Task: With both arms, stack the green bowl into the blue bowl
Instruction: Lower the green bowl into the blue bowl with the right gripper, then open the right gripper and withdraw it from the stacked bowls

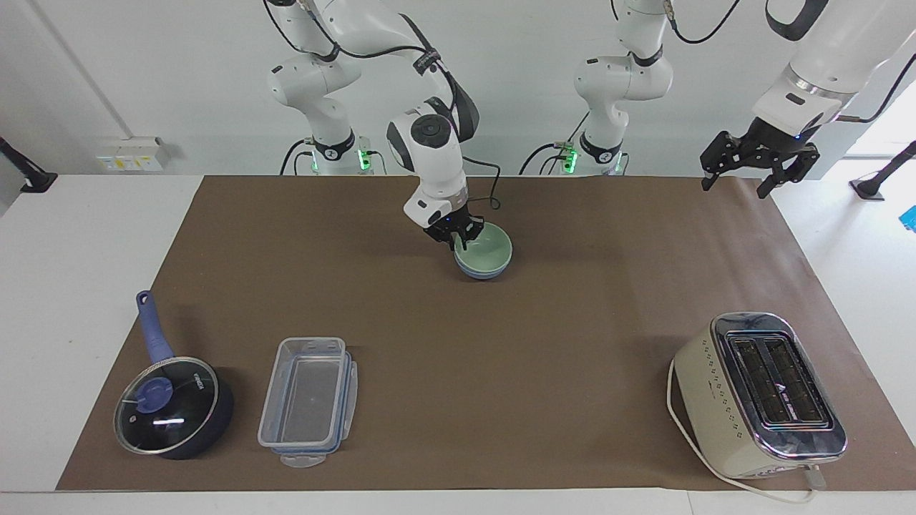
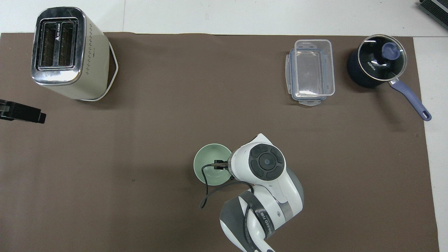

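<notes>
1. The green bowl (image 1: 486, 250) sits nested in the blue bowl (image 1: 484, 272), just above the centre of the facing view; only a thin blue band shows below the green rim. In the overhead view the green bowl (image 2: 212, 168) lies at lower centre and hides the blue one.
2. The right claw (image 1: 461, 234) is at the green bowl's rim, on the side toward the right arm's end of the tabletop (image 1: 43, 236). Its fingers look slightly parted about the rim, but whether they grip it I cannot tell.
3. The left claw (image 1: 757, 172) hangs at the upper right of the facing view, over the corner of the brown mat (image 1: 501, 343), fingers spread wide and holding nothing; the left arm waits.
4. A clear plastic container (image 1: 308, 402) and a dark-blue lidded saucepan (image 1: 172, 406) stand at the lower left of the facing view.
5. A cream toaster (image 1: 758, 395) stands at the lower right of that view.
</notes>
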`<state>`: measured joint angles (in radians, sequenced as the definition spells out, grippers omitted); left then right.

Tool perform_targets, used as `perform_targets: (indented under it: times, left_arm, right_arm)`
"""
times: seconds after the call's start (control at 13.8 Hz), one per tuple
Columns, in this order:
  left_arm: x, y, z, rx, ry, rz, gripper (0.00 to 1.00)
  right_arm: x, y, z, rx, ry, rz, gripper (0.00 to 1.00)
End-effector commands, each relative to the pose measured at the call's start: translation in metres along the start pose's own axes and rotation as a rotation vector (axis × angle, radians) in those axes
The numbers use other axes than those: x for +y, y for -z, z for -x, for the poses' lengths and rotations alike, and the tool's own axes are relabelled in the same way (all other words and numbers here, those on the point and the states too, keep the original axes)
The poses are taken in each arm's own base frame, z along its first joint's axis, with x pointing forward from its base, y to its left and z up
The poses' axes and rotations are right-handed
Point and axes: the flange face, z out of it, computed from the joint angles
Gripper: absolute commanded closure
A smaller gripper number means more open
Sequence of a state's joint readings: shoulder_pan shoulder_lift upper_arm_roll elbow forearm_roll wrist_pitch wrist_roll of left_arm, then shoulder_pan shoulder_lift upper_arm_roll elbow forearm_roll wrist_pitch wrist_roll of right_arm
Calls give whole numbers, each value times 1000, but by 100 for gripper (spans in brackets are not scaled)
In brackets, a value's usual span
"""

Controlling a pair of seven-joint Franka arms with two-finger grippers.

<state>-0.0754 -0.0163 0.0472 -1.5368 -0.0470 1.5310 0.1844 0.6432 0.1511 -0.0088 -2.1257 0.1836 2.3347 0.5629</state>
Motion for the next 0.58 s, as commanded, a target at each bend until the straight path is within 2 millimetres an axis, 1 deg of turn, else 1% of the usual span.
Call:
perform_targets:
  times: [0.0, 0.07, 0.14, 0.22, 0.29, 0.43, 0.51]
  left_arm:
    - [2, 2, 7, -8, 5, -17, 0]
    - [2, 2, 7, -8, 5, -17, 0]
    - [2, 2, 7, -8, 5, -17, 0]
    - [2, 2, 7, -8, 5, -17, 0]
    - [2, 2, 7, -8, 5, -17, 0]
    - [2, 2, 6, -6, 5, -18, 0]
    - [2, 2, 6, -6, 5, -18, 0]
  right_arm:
    - [-5, 4, 0, 2, -30, -24, 41]
    - [-7, 12, -2, 12, -27, -34, 23]
    - [-8, 23, -6, 24, -30, -45, 12]
    - [-7, 40, -9, 37, -32, -57, 2]
    - [-3, 53, -13, 44, -41, -63, 0]
    - [22, 86, -30, 85, -60, -68, 0]
    - [33, 98, -39, 106, -69, -60, 0]
